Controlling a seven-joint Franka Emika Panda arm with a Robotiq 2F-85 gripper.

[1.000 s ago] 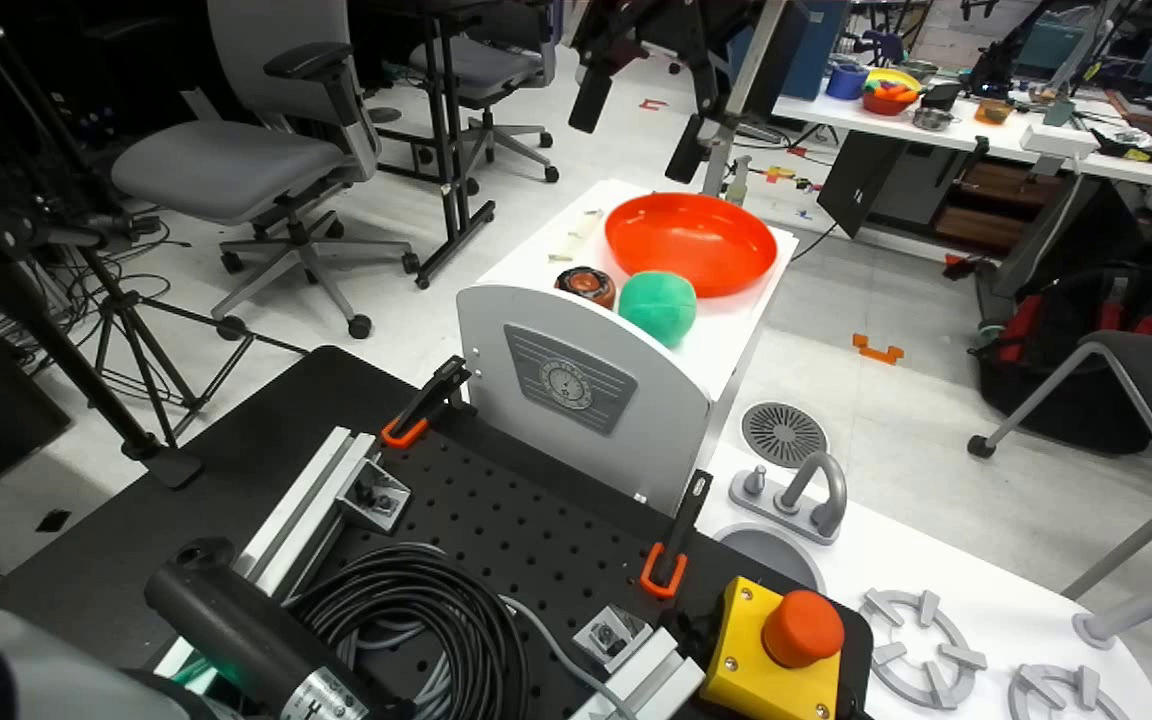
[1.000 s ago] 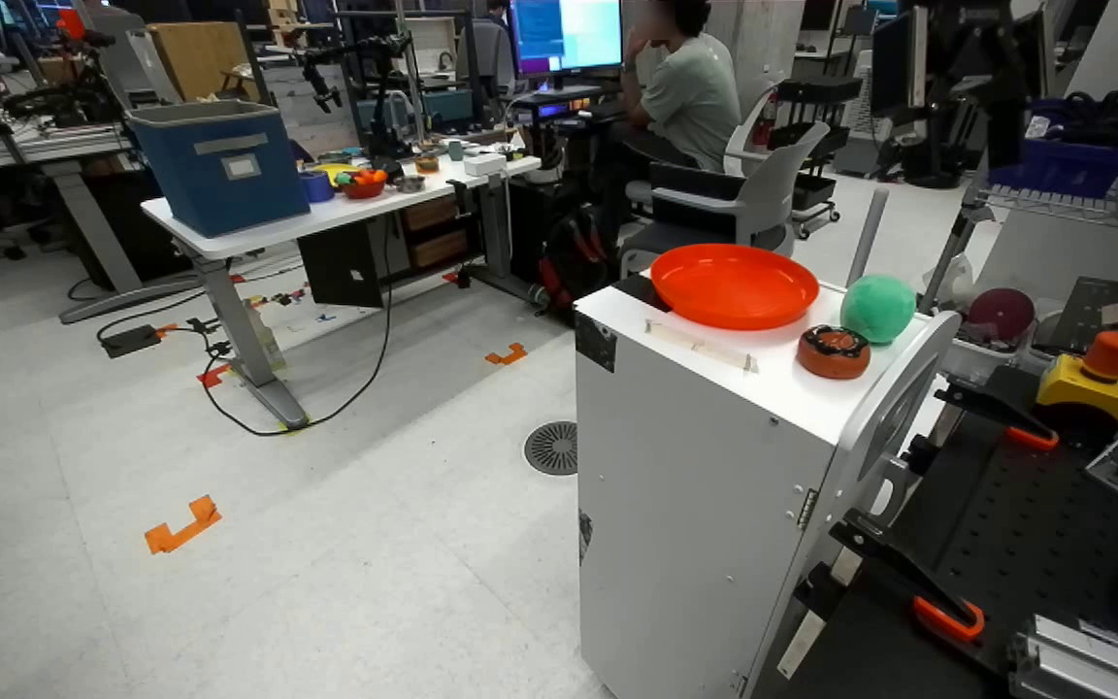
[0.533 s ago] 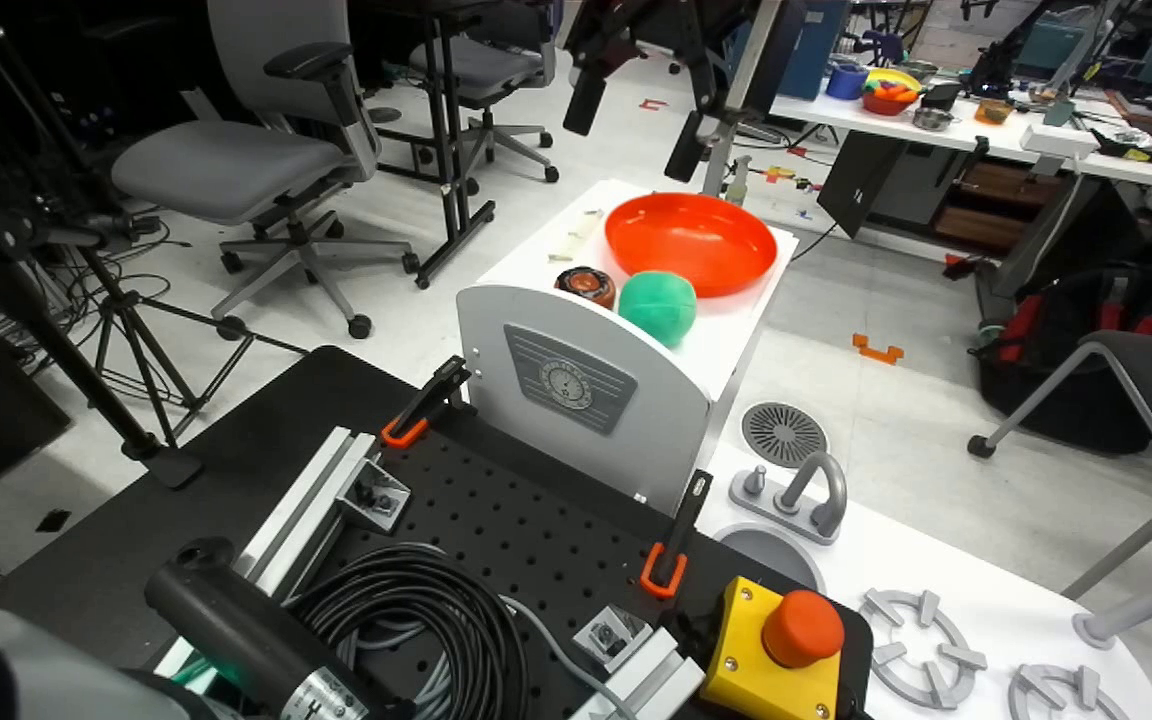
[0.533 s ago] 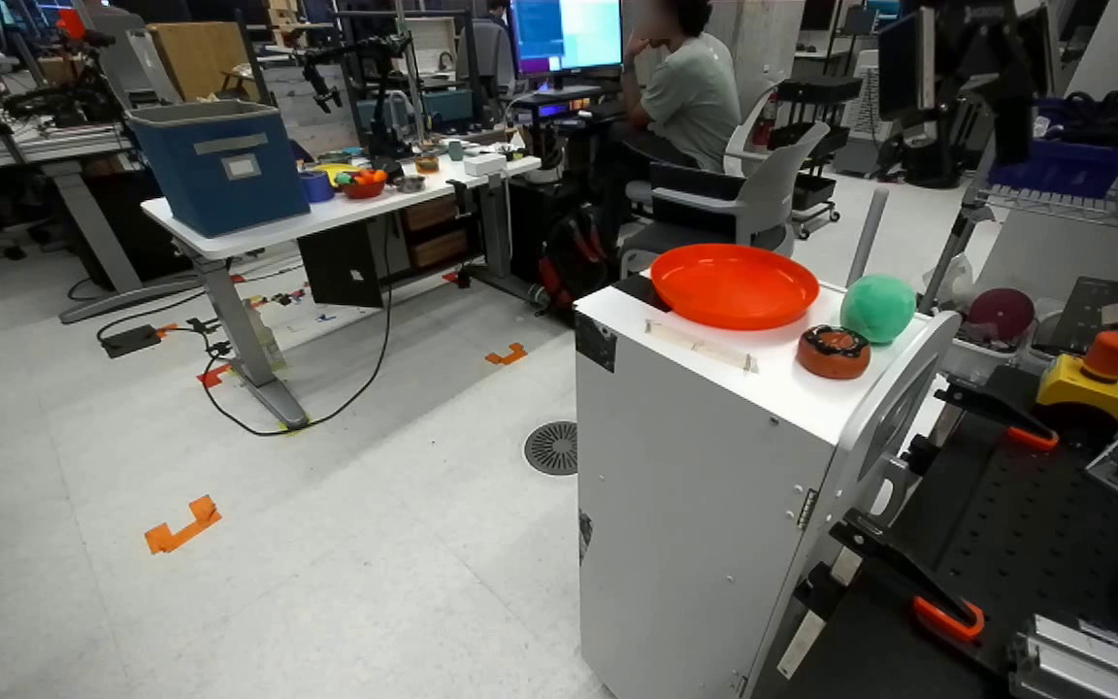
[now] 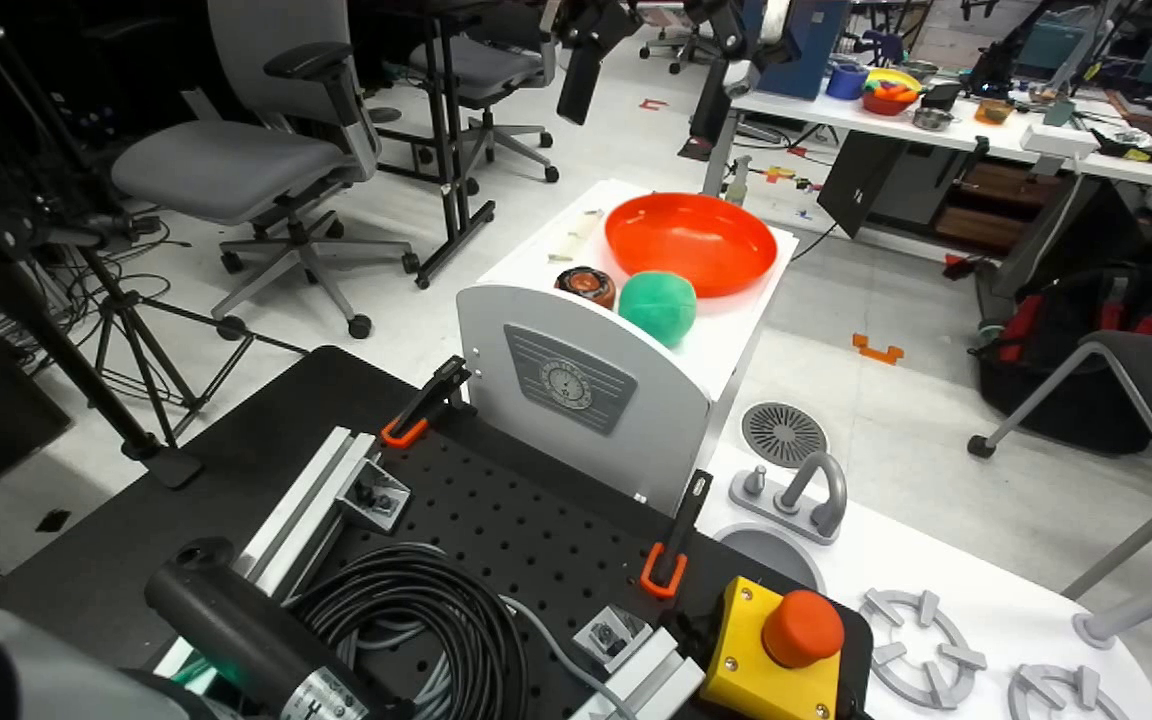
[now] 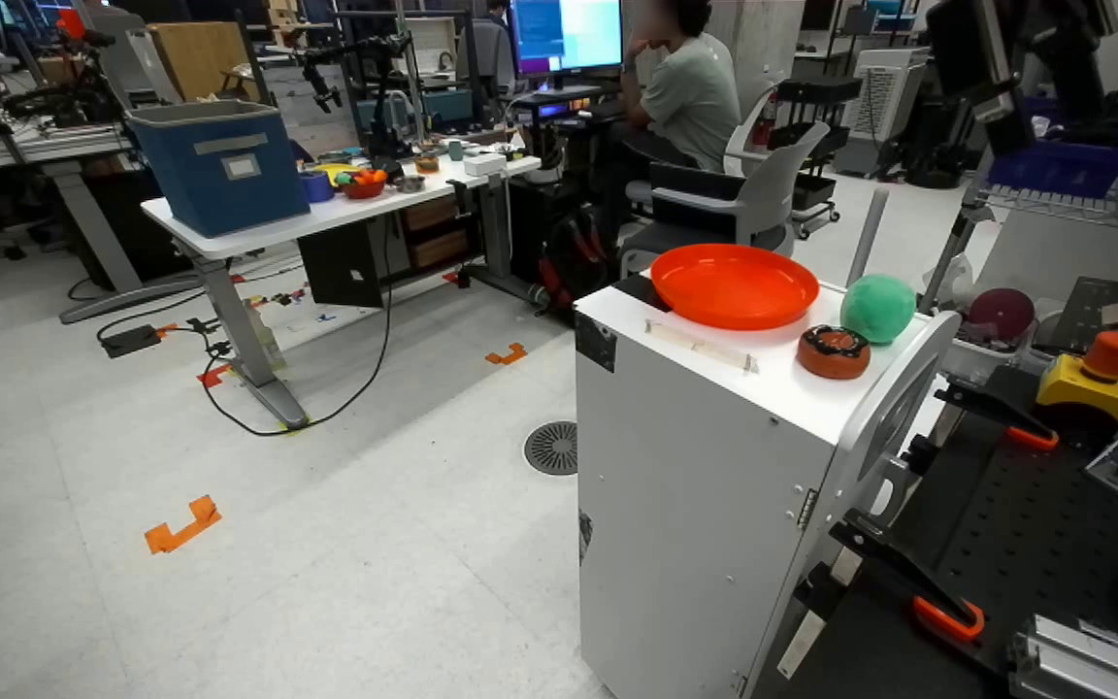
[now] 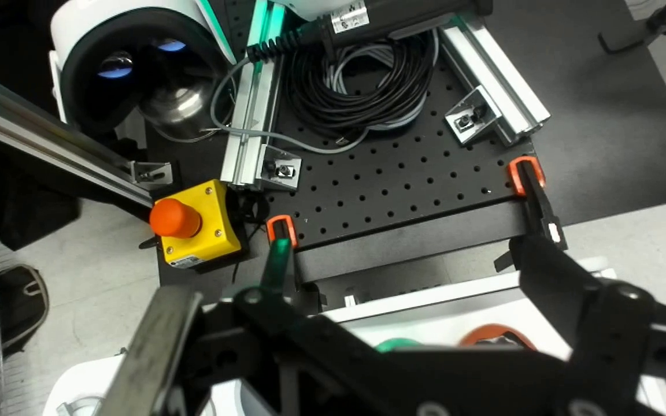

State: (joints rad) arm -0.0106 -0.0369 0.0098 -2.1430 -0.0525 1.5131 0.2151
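My gripper [image 5: 645, 100] hangs in the air with its fingers [image 5: 579, 88] spread apart and nothing between them. In the wrist view the gripper [image 7: 405, 254] also stands wide. Nearest it is a white stand top carrying an orange-red dish [image 5: 691, 240], a green ball [image 5: 658, 308] and a round brown-orange object [image 6: 833, 351] with black markings. All three show in both exterior views. From the wrist, only the edges of the green ball [image 7: 396, 345] and the brown-orange object [image 7: 498, 332] peek out above the gripper body; the dish is hidden there. Nothing is being touched.
A grey upright panel [image 5: 581, 360] edges the white stand [image 6: 695, 515] beside the black perforated board [image 7: 379, 190]. On or near that board are orange-tipped clamps [image 5: 671, 540], coiled cables [image 7: 362, 86] and a yellow box with a red-orange button [image 7: 194, 225]. A toy faucet [image 5: 816, 495] stands nearby.
The gripper has risen slightly and turned in an exterior view; in another it has shifted right. Its fingers stay apart. The dish, ball and brown-orange object have not moved.
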